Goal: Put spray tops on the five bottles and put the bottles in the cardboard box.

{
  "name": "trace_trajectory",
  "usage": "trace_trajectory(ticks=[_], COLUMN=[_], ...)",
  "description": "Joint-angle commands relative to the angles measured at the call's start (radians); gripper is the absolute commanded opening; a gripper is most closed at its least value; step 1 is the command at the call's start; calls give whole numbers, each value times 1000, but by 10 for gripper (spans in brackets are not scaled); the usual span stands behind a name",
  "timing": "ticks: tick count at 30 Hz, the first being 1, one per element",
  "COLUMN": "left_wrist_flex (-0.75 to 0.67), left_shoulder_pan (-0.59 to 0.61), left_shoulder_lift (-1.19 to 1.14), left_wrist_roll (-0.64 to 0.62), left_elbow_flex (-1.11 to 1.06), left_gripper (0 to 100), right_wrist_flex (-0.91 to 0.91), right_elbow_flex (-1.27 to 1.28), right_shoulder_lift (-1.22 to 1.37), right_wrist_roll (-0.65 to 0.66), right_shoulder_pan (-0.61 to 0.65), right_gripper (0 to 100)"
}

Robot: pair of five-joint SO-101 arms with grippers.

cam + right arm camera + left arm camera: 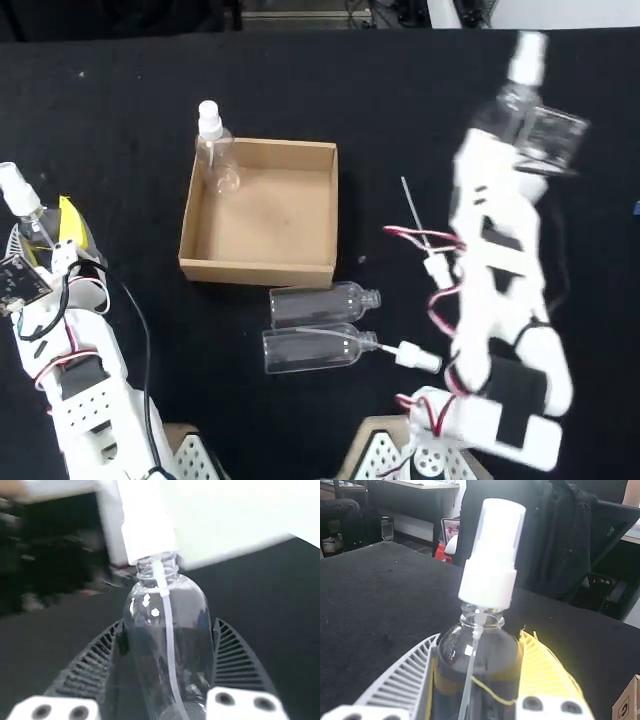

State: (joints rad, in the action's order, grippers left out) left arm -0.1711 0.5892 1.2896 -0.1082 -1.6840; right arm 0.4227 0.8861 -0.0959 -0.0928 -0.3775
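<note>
At the 9 o'clock edge of the black surface [130, 90]: left claw [42, 218], clamped on an upright first bottle [28, 212] wearing a white spray top [14, 182]. From the left wrist, grey finger [405, 680] and yellow finger [545, 675] pressed to either side of the clear body, top standing on the neck with threads showing just beneath and a thin tube running down inside. Over at 2 o'clock: right claw [515, 125], raised above the surface and closed on a second bottle [503, 108], its blurred cap [527, 55] aimed toward 12 o'clock. From the right wrist, two dark ribbed fingers [90, 670] hugging that bottle, tube visible through the wall. Just toward 10 o'clock of centre: open cardboard box [255, 271], with a third bottle [218, 165] in its 11 o'clock corner, sprayer already on. At the box's 5 o'clock, just beside its wall: two more bottles lying on their sides, close together, necks toward 3 o'clock. Nearer the box, a bare bottle [322, 303], neck uncapped. Beyond it toward 6 o'clock, a tubed bottle [312, 350], tube inside and pump head [417, 356] just off the neck. At the box's 3 o'clock, beside the right arm: a loose sprayer [436, 268] flat on the surface, tube pointing toward 11 o'clock.
</note>
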Motion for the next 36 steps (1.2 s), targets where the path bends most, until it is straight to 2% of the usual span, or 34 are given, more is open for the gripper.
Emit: trace_trajectory(ticks=[1, 9, 18, 27, 36], left_wrist_flex=[3, 26, 37, 35, 32], left_shoulder_pan=[12, 8, 10, 10, 7], left_shoulder_lift=[8, 14, 17, 17, 17], left_wrist_roll=[-12, -12, -12, -12, -12], left_elbow_flex=[-22, -22, -22, -22, -22], left_gripper=[30, 30, 30, 30, 30], right_wrist_flex=[129, 411, 727, 875, 881], right_elbow_flex=[-56, -59, -53, -39, 35], right_shoulder_lift=[74, 305, 510, 642, 650], right_wrist_roll=[0, -8, -8, -9, 0], right_shoulder_pan=[-141, -302, -336, -336, -301], right_gripper=[184, 184, 184, 184, 188])
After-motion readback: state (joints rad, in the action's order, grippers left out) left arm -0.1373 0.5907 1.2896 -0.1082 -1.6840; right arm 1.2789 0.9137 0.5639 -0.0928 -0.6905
